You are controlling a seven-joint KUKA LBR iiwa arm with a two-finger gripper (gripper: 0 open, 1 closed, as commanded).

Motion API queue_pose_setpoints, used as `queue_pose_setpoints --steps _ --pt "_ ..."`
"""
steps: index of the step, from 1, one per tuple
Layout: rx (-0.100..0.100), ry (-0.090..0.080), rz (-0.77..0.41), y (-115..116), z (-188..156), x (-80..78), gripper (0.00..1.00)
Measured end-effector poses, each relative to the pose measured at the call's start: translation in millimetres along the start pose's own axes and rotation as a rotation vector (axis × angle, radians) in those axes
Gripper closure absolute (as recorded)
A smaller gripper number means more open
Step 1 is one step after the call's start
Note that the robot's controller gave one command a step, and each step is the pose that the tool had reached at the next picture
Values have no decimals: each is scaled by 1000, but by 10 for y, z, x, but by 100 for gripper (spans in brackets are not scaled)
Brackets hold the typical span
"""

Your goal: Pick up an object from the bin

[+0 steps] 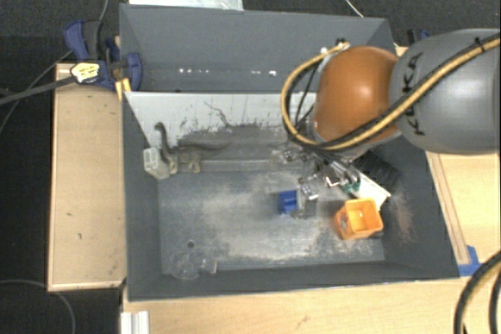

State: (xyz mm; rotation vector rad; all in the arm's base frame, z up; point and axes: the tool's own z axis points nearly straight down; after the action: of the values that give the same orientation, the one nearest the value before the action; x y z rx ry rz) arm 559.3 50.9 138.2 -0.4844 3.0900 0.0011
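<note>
Camera view looks down into the grey metal bin, whose floor is scuffed and mostly bare. A few small things lie scattered in it. A small blue block sits a little right of the floor's middle. To its right, near the right wall, lies an orange cube-like piece, tilted. Just above that is a flat white piece with a green spot, and a black thing lies behind it against the right wall, partly hidden by the arm. At the far left, near the back wall, a pale grey piece rests beside a dark curved piece that stands up from it. A clear, hard-to-read piece lies near the front left corner.

The arm reaches in from the right with its orange cover and looped cables above the bin's right half. The gripper is down low at the floor, just beside the blue block on its right side and apparently touching it. Whether the gripper is open or closed cannot be told, nor whether it has the block.

The left half and the front of the floor are open. The right side is crowded, with the orange and white pieces near the gripper and the right wall just beyond them.
</note>
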Motion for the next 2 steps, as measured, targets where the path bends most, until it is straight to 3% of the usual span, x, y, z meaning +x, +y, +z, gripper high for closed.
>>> queue_pose_setpoints --steps 1,2 --pt "-1 7 -153 -638 641 0 0" --pt "-1 -1 210 -424 416 192 0"
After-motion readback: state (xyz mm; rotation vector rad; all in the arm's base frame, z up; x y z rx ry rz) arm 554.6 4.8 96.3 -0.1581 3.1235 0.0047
